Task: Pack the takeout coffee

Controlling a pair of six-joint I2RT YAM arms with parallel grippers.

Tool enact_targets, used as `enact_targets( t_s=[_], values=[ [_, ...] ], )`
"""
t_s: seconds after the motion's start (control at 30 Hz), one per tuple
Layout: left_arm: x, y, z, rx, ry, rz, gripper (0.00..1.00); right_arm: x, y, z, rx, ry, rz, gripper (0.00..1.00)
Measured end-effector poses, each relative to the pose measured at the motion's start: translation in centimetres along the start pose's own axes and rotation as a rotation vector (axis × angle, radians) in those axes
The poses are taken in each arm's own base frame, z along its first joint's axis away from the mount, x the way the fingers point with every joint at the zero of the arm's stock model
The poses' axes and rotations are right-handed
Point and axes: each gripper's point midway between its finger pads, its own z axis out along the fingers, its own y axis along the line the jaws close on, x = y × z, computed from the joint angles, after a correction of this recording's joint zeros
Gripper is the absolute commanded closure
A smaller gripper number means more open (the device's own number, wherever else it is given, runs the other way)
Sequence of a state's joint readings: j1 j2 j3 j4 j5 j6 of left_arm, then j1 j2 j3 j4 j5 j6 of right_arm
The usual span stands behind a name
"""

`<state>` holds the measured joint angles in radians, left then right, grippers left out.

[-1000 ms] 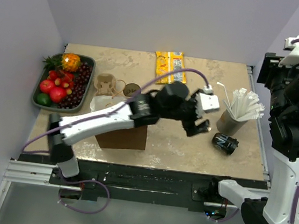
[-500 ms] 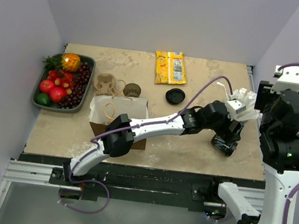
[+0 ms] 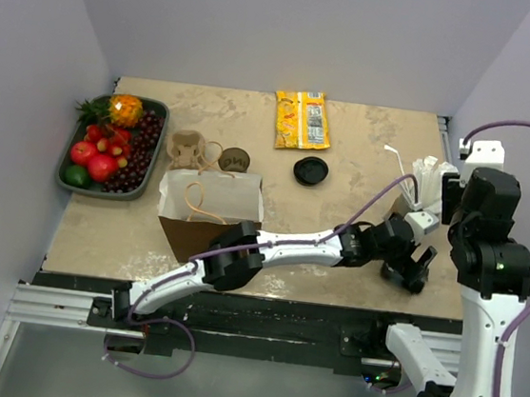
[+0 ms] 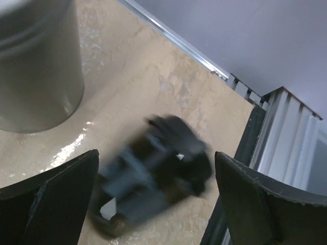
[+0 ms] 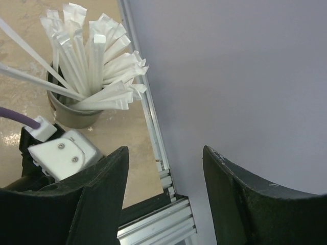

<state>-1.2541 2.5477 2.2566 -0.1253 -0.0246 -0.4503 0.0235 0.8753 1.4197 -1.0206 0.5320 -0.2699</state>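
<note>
The takeout coffee cup (image 4: 153,176), black and lying on its side, looks blurred on the table near the right front edge. My left gripper (image 4: 156,153) hangs just above it, open wide, a finger on either side and neither touching it. From the top view the left arm reaches far to the right and its gripper (image 3: 409,266) covers most of the cup. The open brown paper bag (image 3: 208,209) stands at the front left. A black lid (image 3: 310,170) lies mid-table. My right gripper (image 5: 164,153) is open and empty, raised beside the right wall.
A grey holder (image 5: 76,109) full of wrapped straws (image 5: 87,56) stands just behind the cup. A cardboard cup carrier (image 3: 189,149) sits behind the bag, a yellow snack packet (image 3: 302,119) at the back, a fruit tray (image 3: 157,106) far left. The table's right rail (image 4: 245,92) is close.
My left arm has moved a little further right and down over the cup, its jaws opening wider. The right arm has come forward and down along the right edge.
</note>
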Motion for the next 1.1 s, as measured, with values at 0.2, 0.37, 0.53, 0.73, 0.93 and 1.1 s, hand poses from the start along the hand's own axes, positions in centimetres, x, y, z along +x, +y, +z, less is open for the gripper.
enact_targets(
  t_s=[0.2, 0.37, 0.53, 0.73, 0.93, 1.1],
  values=[
    [1.1, 0.7, 1.0, -0.072, -0.022, 0.044, 0.01, 0.0, 0.8, 1.1, -0.021, 0.035, -0.013, 0.38],
    [0.6, 1.4, 1.1, -0.095, -0.045, 0.066, 0.01, 0.2, 1.4, 1.6, -0.039, 0.053, -0.017, 0.37],
    [3.0, 2.7, 0.4, -0.023, 0.012, 0.059, 0.02, 1.0, 1.2, 1.5, -0.043, 0.075, 0.018, 0.38],
    [6.4, 4.5, -6.1, 0.125, 0.117, 0.042, 0.01, 4.2, 0.9, 0.1, -0.061, 0.176, -0.040, 0.40],
    [-1.7, 0.6, -13.3, 0.276, -0.046, 0.150, 0.02, 9.9, 2.1, -1.0, -0.137, 0.304, -0.185, 0.35],
    [-6.4, -1.2, -18.6, 0.383, -0.158, 0.234, 0.02, 13.6, 4.2, -1.8, -0.302, 0.346, -0.387, 0.34]
  ],
)
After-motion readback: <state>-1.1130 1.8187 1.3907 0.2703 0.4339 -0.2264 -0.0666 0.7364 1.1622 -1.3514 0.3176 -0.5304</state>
